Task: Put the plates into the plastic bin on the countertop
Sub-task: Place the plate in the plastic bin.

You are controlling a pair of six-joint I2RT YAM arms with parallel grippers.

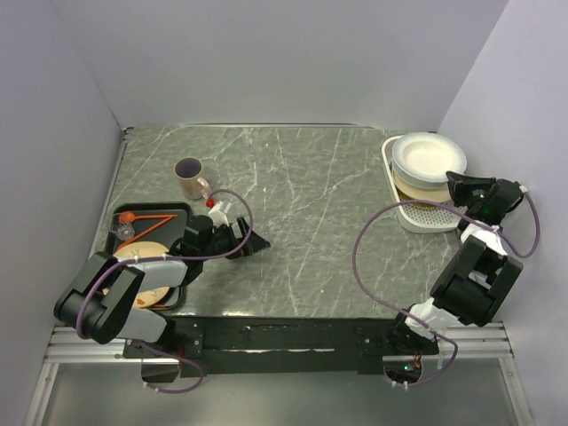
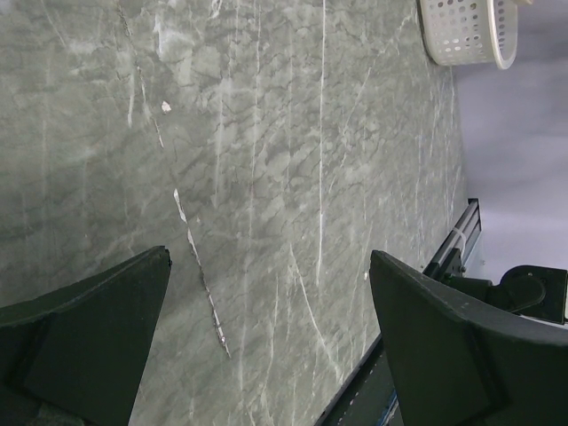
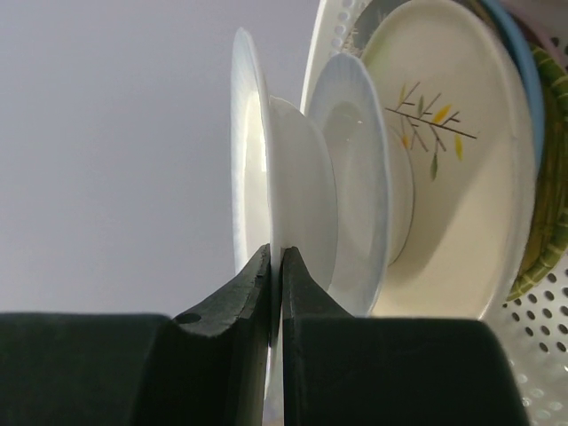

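Observation:
The white plastic bin (image 1: 424, 217) stands at the far right of the countertop (image 1: 302, 195) with several plates stacked in it. A white plate (image 1: 429, 158) lies on top of that stack, and my right gripper (image 1: 459, 185) is shut on its near rim. In the right wrist view the jaws (image 3: 277, 259) pinch the thin rim of that white plate (image 3: 297, 186); behind it are another white plate (image 3: 359, 177) and a beige plate with a branch motif (image 3: 461, 177). My left gripper (image 1: 253, 241) hangs open over bare countertop (image 2: 266, 177), holding nothing. A beige plate (image 1: 140, 255) rests on the tray at left.
A beige mug (image 1: 189, 178) stands at the back left. A black tray (image 1: 151, 213) near the left edge carries orange utensils (image 1: 146, 218). Grey walls close in the left, back and right sides. The bin's lattice wall (image 2: 466, 35) shows at the top right of the left wrist view.

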